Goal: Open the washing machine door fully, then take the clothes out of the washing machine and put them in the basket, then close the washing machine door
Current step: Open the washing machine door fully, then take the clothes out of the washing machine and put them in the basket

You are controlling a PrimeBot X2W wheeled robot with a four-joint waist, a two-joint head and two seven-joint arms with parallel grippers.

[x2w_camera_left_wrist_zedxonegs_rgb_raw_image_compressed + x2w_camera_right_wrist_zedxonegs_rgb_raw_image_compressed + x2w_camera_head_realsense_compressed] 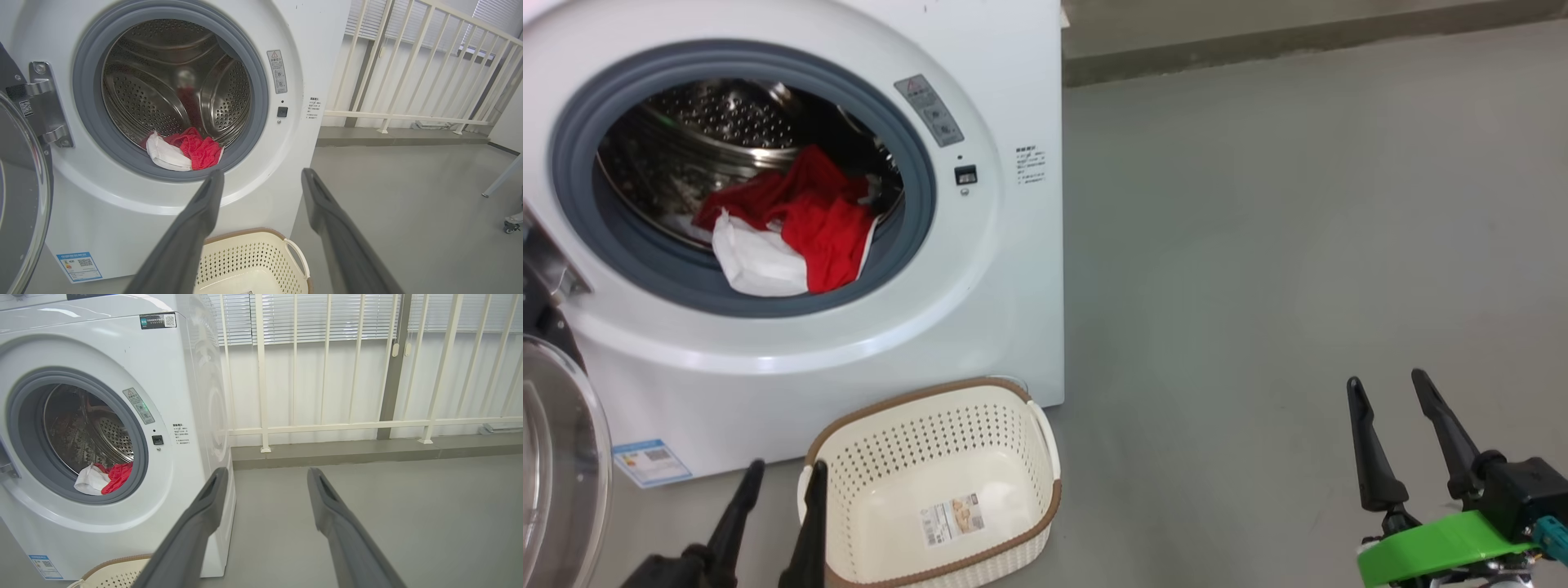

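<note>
The washing machine door (560, 457) hangs open at left. Red clothes (809, 220) lie in the drum's (727, 114) mouth, with the basket (915, 398) below. The left tool (786, 467) and right tool (1387, 380) are released and empty.

The grey floor (1258, 261) carries the white washing machine (996, 310) at ten o'clock, with the basket (907, 445) just before it at seven o'clock.

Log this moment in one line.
door open | clothes in washer | basket empty | left gripper open, empty | right gripper open, empty
</note>
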